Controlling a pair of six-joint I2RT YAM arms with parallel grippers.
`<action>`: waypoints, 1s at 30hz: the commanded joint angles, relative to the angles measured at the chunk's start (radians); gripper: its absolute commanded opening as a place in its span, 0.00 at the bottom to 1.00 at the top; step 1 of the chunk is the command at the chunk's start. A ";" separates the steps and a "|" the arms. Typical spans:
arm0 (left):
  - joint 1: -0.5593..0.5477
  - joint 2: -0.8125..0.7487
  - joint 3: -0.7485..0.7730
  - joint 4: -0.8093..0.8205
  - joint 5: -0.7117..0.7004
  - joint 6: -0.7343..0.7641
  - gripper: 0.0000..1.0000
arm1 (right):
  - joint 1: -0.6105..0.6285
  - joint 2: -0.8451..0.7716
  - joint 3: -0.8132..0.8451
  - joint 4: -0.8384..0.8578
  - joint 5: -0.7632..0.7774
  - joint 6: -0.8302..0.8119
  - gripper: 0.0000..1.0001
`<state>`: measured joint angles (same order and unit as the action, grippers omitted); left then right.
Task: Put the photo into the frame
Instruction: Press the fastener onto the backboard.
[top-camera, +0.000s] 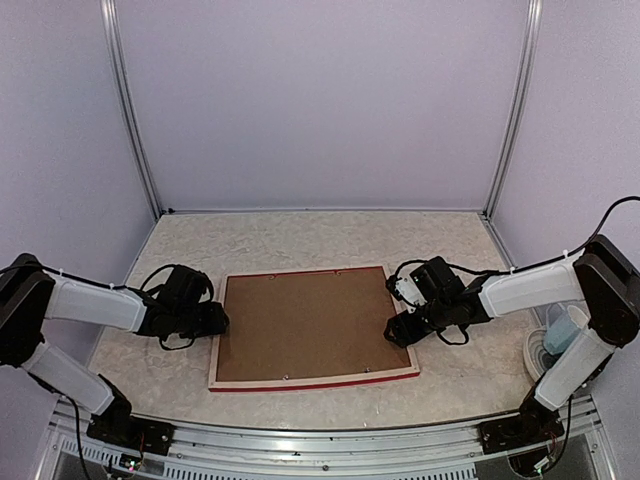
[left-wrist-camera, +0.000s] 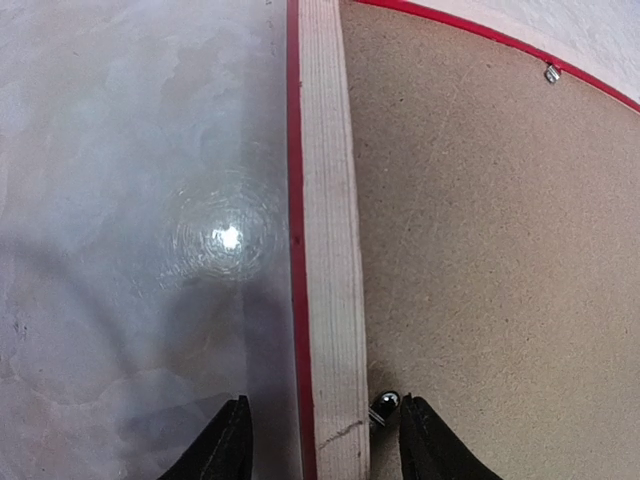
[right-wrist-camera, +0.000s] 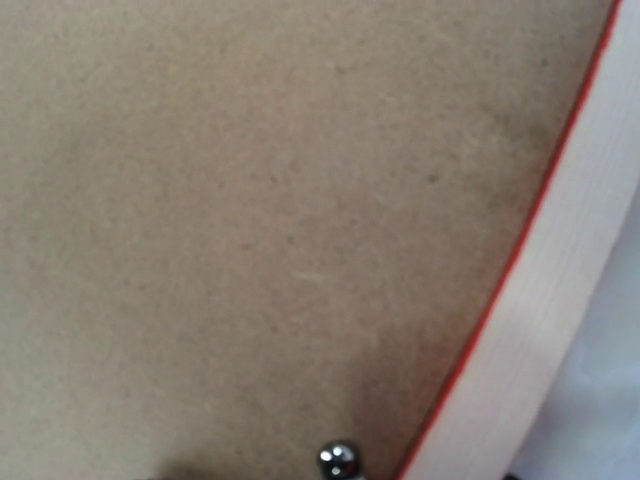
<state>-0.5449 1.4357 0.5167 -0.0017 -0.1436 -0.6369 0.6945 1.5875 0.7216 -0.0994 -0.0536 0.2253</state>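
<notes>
Left wrist view has the left end effector (left-wrist-camera: 325, 440) open, its two fingers astride the pale left rail of the frame (left-wrist-camera: 330, 200): one finger stands over the tabletop (left-wrist-camera: 130, 150), the other over the board (left-wrist-camera: 480, 250), with a gap on each side of the rail, so it has hold of nothing. A small metal tab (left-wrist-camera: 385, 403) sits just beside the inner finger. The right end effector (top-camera: 403, 325) hangs over the frame's right rail. Its own camera shows only board, rail and another tab, with no fingers in view, so I cannot tell how wide it stands or whether it touches anything. The frame lies face down in the middle of the tabletop, somewhat toward the near edge, with a red strip showing along its near side and the board filling its back. The photo is not visible in any view; if it is already inside, the board hides it. As I judge it, the main risk is at the left rail: closing there could catch the tab under the inner finger and bend it or turn it loose. If the frame is lifted or turned with the tabs not holding, the board and whatever lies under it could drop out. A grip on one rail alone, or two arms rising unevenly, could twist the thin frame or let it slip.
</notes>
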 joint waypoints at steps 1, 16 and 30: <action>0.000 0.034 -0.002 -0.006 0.016 0.007 0.48 | -0.005 0.012 -0.022 0.003 -0.005 0.000 0.70; 0.000 -0.001 -0.007 -0.024 -0.007 -0.007 0.22 | -0.004 0.021 -0.027 0.017 0.001 -0.001 0.71; -0.003 -0.121 0.075 -0.083 -0.057 -0.015 0.55 | -0.004 -0.027 -0.070 0.085 0.041 0.005 0.78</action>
<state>-0.5457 1.3659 0.5423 -0.0544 -0.1688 -0.6498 0.6945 1.5845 0.6868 -0.0273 -0.0463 0.2287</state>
